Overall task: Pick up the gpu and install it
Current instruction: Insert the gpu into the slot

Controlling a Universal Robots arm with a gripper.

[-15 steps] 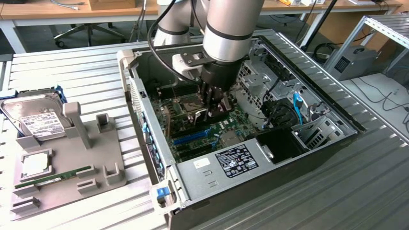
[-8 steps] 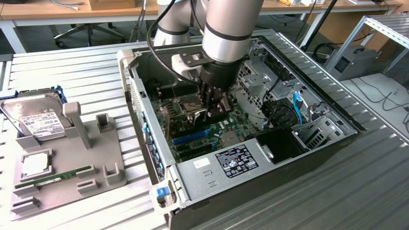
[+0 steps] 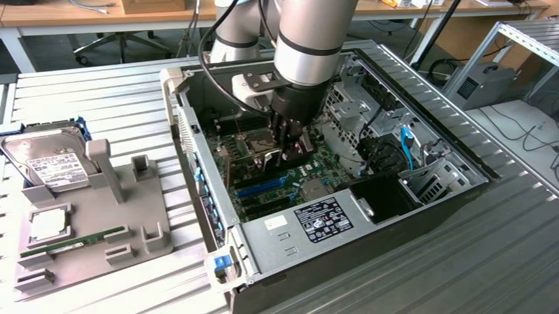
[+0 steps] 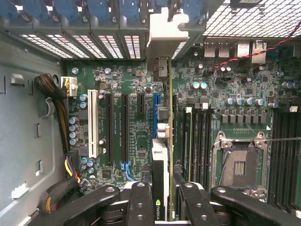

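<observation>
The gpu (image 4: 161, 165) is held edge-on between the fingers (image 4: 141, 203), which are closed narrowly on its upper edge, inside the open case (image 3: 262, 235). It is set upright over the motherboard (image 4: 117, 89), close beside and in line with the blue slot (image 4: 155, 113), with its silver bracket (image 4: 162, 33) toward the rear slot openings. Whether its contacts are already seated cannot be told. The card is judged light and stiff but fragile (the fan and soldered parts would not bear a squeeze), so it is best taken by the plain flat sides near the top edge. Force should be kept straight down the slot line, since a tilt could strain the contacts. In the wrist view the line-up of card, slot and bracket is given from above, together with the empty CPU socket (image 4: 240, 165); the height over the board is not given there. In the exterior view the arm (image 3: 306, 39) is seen reaching down into the case. The hard drive (image 3: 52, 160) and RAM stick (image 3: 74, 241) are seen on a grey holder (image 3: 131, 203) on the worktop (image 3: 105, 91), well apart from the card.
</observation>
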